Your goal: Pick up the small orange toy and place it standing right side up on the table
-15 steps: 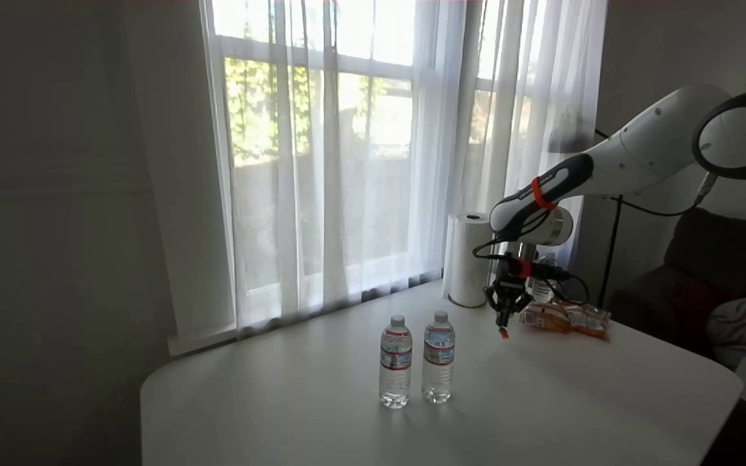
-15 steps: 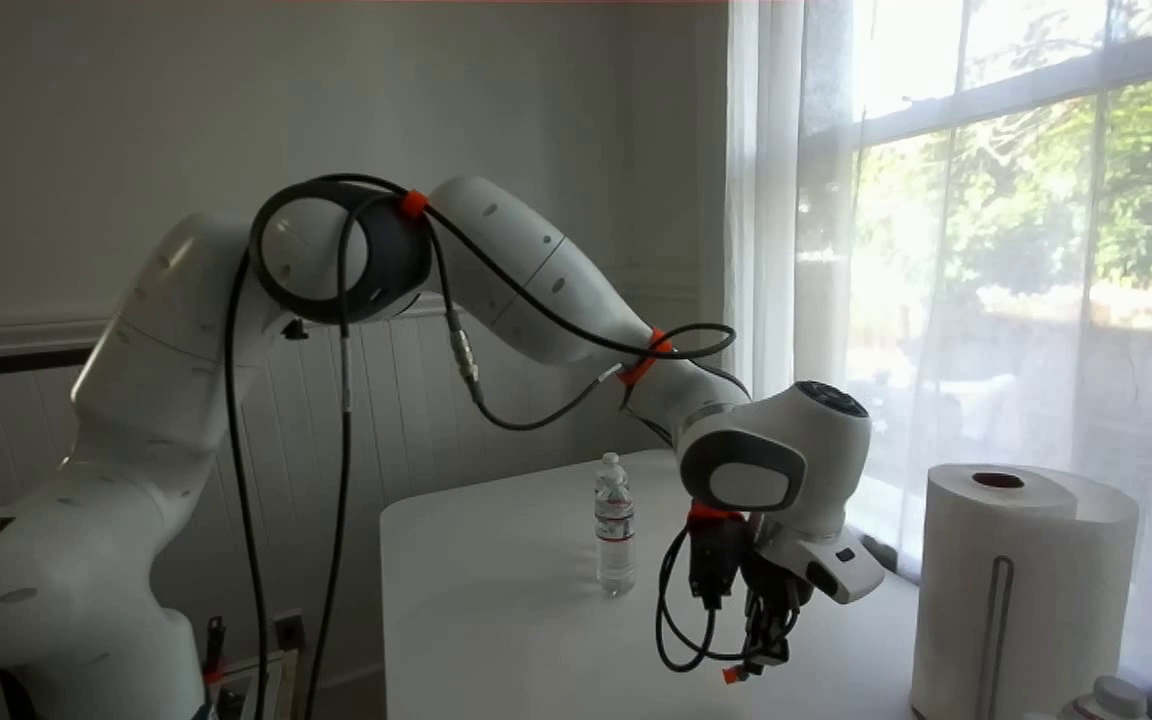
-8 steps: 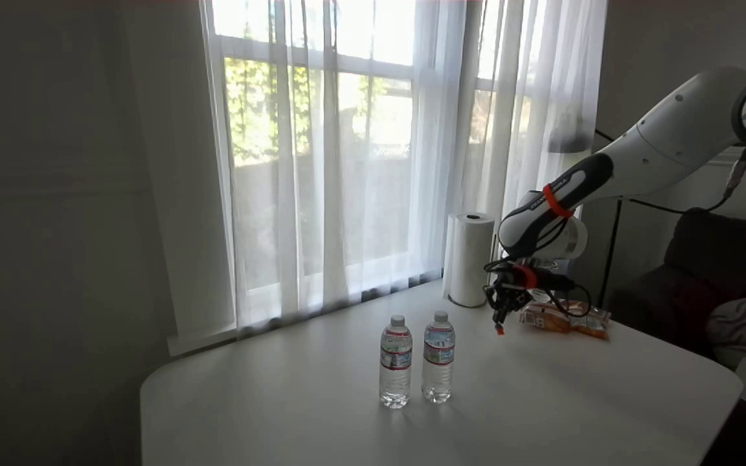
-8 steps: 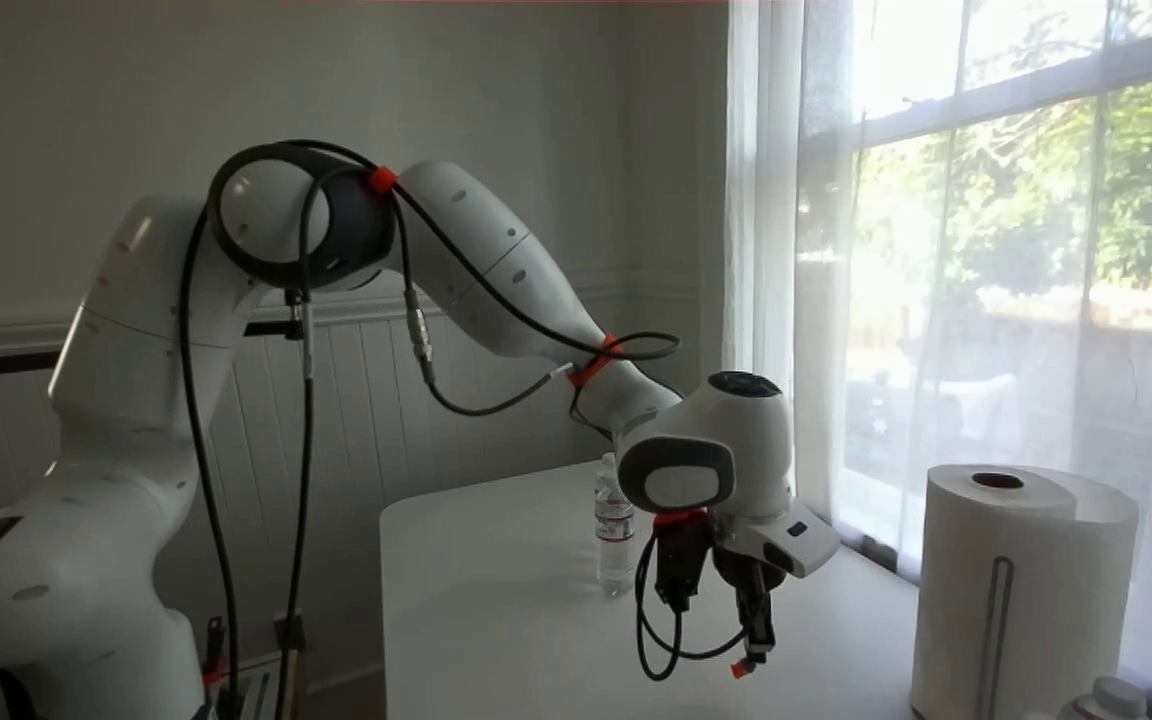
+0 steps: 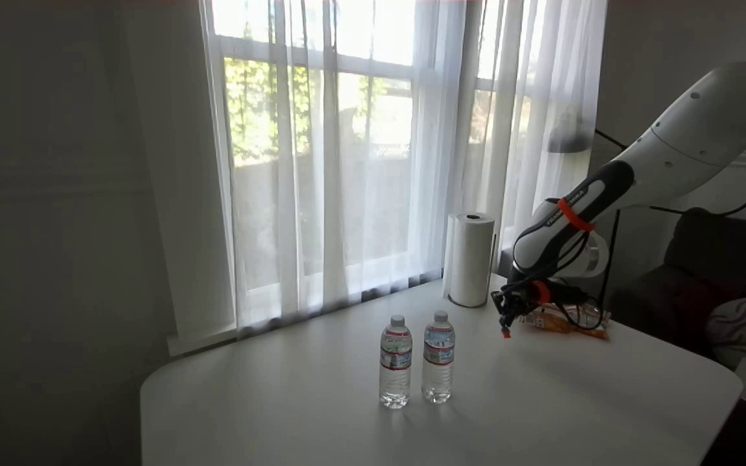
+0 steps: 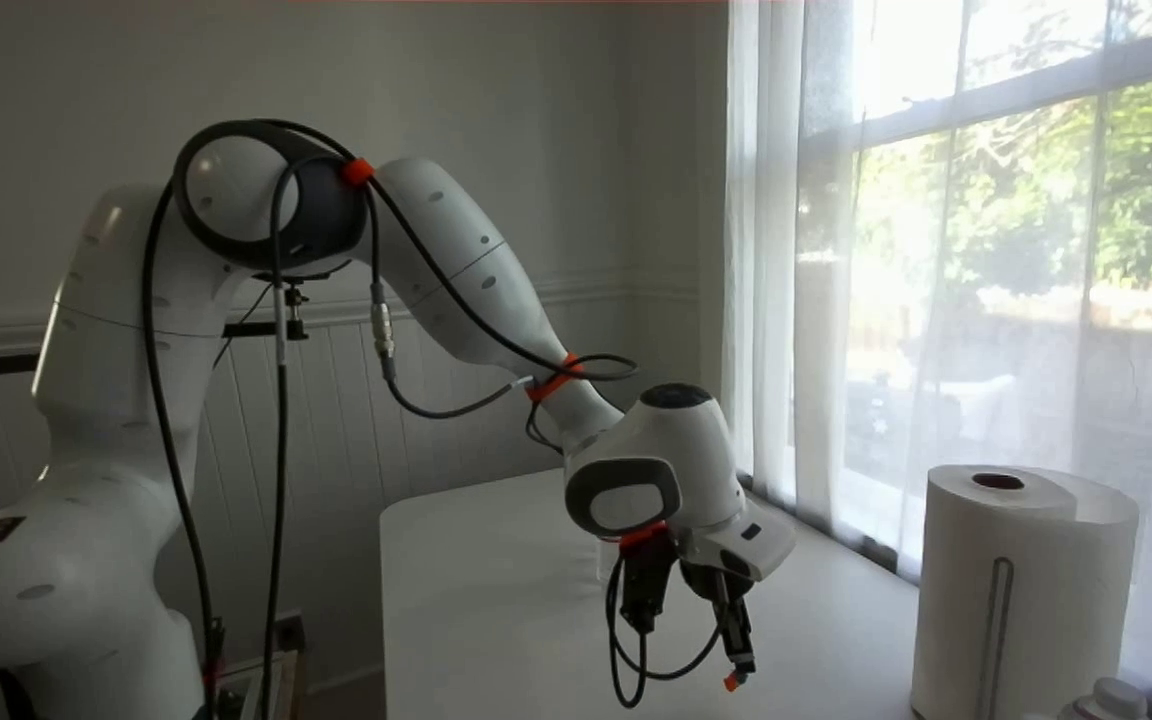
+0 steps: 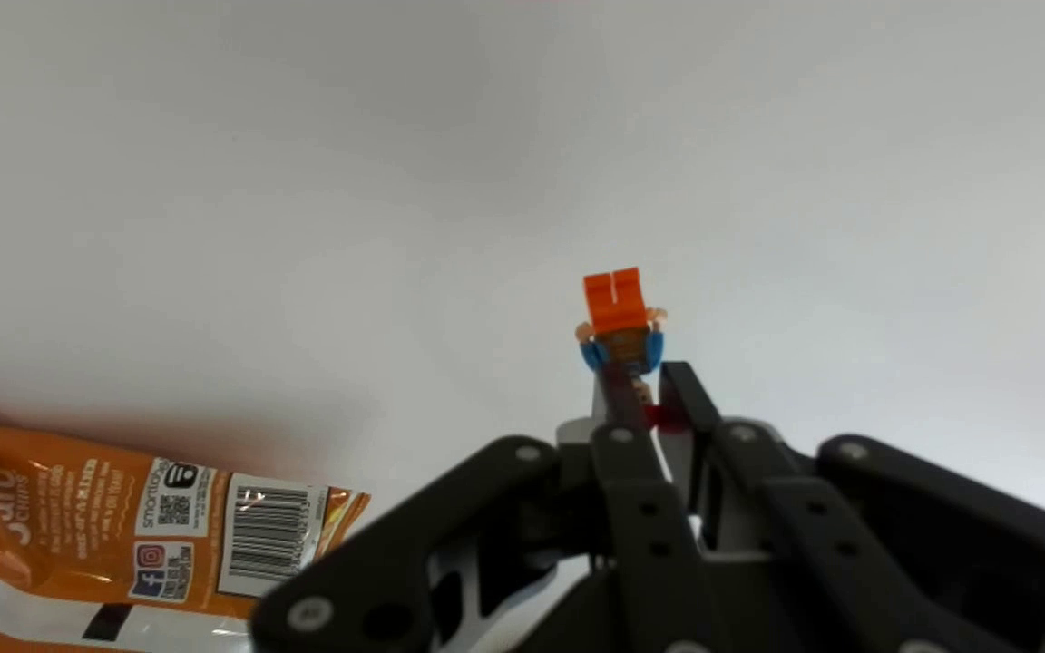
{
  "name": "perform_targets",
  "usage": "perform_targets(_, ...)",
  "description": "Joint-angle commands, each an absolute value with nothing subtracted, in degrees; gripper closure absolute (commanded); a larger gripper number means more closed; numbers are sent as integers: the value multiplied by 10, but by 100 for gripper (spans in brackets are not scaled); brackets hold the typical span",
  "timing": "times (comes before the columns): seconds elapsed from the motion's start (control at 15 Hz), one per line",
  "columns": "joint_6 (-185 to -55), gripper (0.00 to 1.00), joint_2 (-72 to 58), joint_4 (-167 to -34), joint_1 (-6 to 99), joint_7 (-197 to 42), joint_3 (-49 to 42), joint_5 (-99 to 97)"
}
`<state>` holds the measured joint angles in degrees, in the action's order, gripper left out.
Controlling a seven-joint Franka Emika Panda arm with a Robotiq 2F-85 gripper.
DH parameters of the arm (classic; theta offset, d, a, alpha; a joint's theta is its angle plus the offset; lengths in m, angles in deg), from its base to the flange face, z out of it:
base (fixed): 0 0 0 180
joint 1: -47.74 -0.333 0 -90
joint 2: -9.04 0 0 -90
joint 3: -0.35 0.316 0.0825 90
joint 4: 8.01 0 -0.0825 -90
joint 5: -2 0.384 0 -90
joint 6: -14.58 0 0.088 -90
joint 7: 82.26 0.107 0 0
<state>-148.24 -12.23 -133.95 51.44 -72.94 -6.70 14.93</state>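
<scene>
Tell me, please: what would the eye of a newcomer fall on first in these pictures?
Most likely the big white robot arm, angled over the white table, and the bright window beside it, in both exterior views. In the wrist view, the small orange toy stands out, held by its head end in the gripper, with an orange chip bag at the lower left.

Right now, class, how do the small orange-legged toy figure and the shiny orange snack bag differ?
The small orange-legged toy figure is held by its head end in the black fingers; the shiny orange snack bag lies on the white smooth table. The figure is much smaller than the bag. The figure has blue arms; the bag, a printed barcode. Both are partly orange.
</scene>
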Motion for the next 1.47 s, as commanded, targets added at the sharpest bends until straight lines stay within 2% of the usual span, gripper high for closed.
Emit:
perform_targets(0.0,-1553,97,-95,-1400,513,-731,-64,131)
perform_targets(0.2,-1593,97,-99,-1419,516,-729,-61,135)
perform_targets(0.27,-1570,88,-116,-1390,516,-723,-63,134)
perform_targets(0.53,-1582,88,-116,-1400,515,-723,-62,134)
perform_targets(0.6,-1582,97,-116,-1400,515,-723,-62,134)
perform_targets(1.4,-1764,97,-164,-1432,439,-722,-129,136)
